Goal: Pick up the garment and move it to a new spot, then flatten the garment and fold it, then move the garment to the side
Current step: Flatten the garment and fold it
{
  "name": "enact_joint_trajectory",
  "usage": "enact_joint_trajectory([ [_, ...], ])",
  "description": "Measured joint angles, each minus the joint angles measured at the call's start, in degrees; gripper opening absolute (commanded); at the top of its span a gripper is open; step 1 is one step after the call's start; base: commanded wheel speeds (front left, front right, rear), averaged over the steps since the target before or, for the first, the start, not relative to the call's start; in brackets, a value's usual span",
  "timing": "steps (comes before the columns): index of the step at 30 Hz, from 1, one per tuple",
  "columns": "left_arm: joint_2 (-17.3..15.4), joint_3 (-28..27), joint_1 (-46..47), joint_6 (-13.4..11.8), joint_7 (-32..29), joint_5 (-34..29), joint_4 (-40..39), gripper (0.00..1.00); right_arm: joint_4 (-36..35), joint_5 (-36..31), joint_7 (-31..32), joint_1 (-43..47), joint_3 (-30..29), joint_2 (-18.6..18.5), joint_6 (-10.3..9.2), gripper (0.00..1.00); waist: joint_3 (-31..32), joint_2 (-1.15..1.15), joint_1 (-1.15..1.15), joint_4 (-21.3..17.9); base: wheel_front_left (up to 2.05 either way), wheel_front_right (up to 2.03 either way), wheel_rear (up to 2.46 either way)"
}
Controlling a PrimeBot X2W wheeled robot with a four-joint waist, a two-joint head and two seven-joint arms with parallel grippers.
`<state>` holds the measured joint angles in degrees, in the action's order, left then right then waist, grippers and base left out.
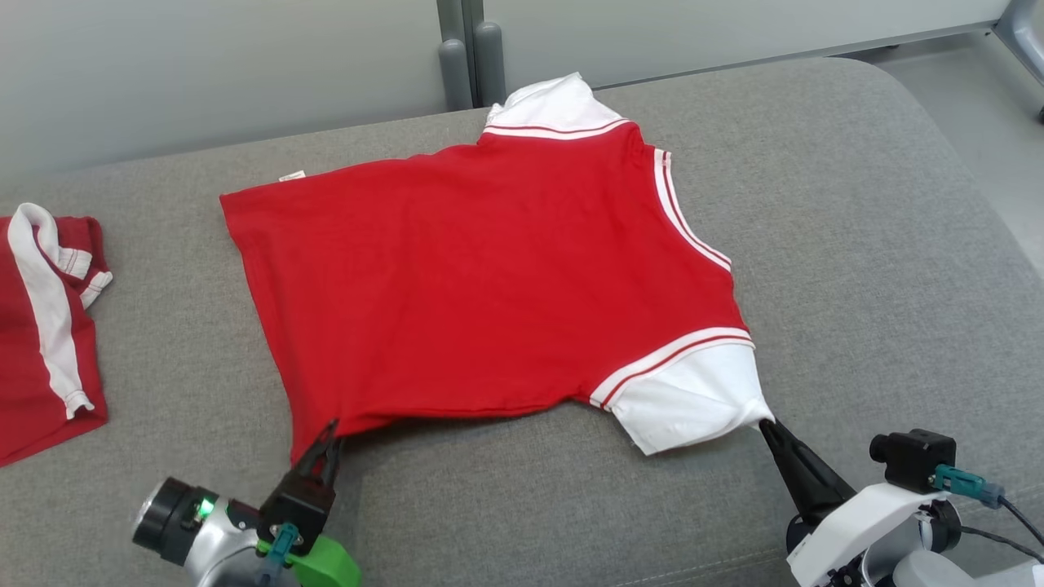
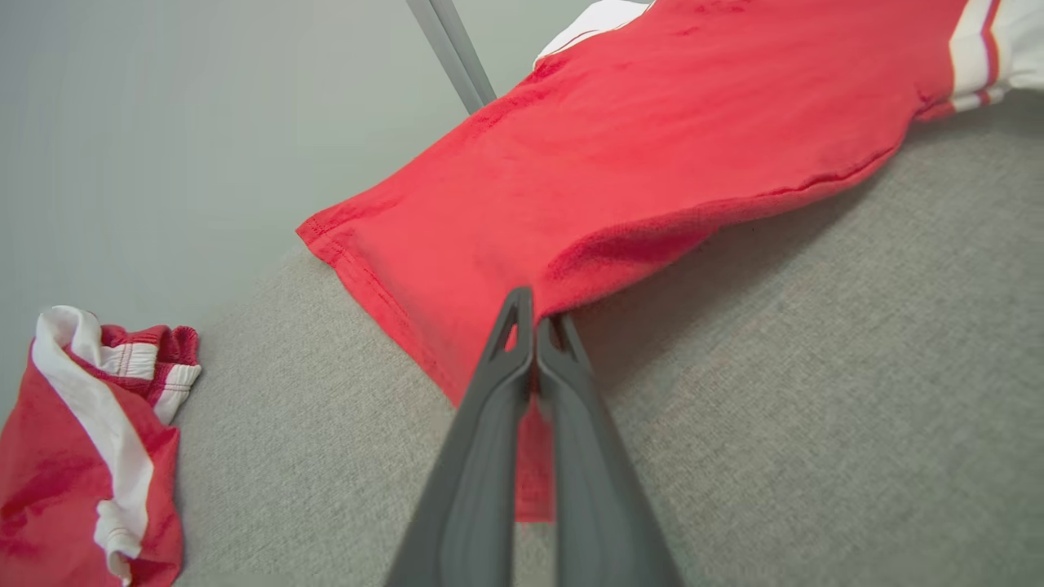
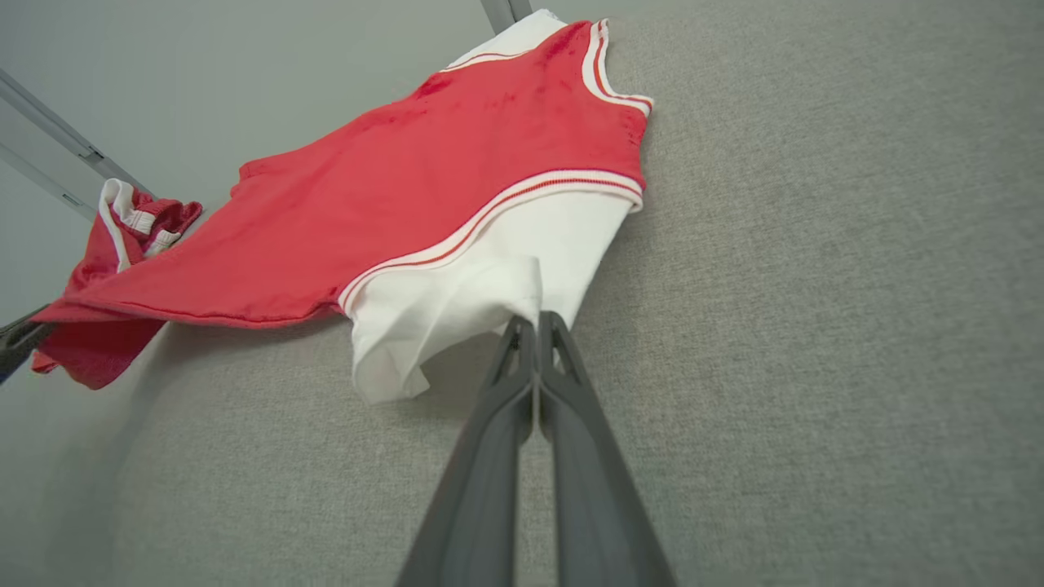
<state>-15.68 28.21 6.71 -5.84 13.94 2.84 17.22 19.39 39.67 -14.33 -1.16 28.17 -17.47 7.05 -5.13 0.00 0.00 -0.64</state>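
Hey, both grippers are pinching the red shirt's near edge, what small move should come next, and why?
Probably lower both grippers slightly, with the shirt taut. The left gripper pinches the red hem corner and the right gripper the white sleeve tip; that near edge hangs lifted off the grey cushion, shadow beneath, while the rest lies flat.

Cloth-wise: the red shirt (image 1: 489,277) is soft matt knit, white sleeves in the same fabric, slightly fuzzy at the hem; the second red garment (image 1: 41,342) looks like the same matt knit with white trim. The grey cushion (image 1: 856,244) under both is coarse woven upholstery, matt and grainy. The left gripper (image 1: 331,428) and right gripper (image 1: 766,424) have smooth dark matt plastic fingers; the white forearm shell (image 1: 848,522) is glossy plastic, the green bracket (image 1: 322,562) semi-gloss plastic.
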Motion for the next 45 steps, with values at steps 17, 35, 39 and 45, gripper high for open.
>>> enact_joint_trajectory([
  [17, 2.3, 2.5, -5.6, 2.2, -2.3, 3.2, 6.5, 0.00, 1.8, 1.7, 0.0, 3.6, 0.9, -0.8, 0.00, 0.00, 0.0, 0.00, 0.00, -0.5, 0.00, 0.00, 0.00],
  [35, 3.9, 1.5, -5.7, 1.9, -2.3, 6.0, 9.4, 0.00, 2.8, 2.8, 0.0, 4.3, 3.9, -0.8, 0.01, 0.00, 0.7, 0.00, 0.00, -1.8, 0.00, 0.00, 0.00],
  [39, 3.9, 1.4, -5.8, 2.4, -2.3, 6.3, 10.1, 0.00, 3.4, 2.8, 0.0, 5.1, 4.5, -0.8, 0.01, 0.00, 1.0, 0.00, 0.00, -1.9, 0.00, 0.00, 0.00],
  [45, 5.3, 0.7, -6.3, 2.8, -2.5, 8.3, 11.5, 0.00, 4.4, 2.7, 0.0, 5.2, 4.7, -0.8, 0.01, 0.16, 1.9, 0.00, 0.00, -2.0, 0.00, 0.00, 0.00],
])
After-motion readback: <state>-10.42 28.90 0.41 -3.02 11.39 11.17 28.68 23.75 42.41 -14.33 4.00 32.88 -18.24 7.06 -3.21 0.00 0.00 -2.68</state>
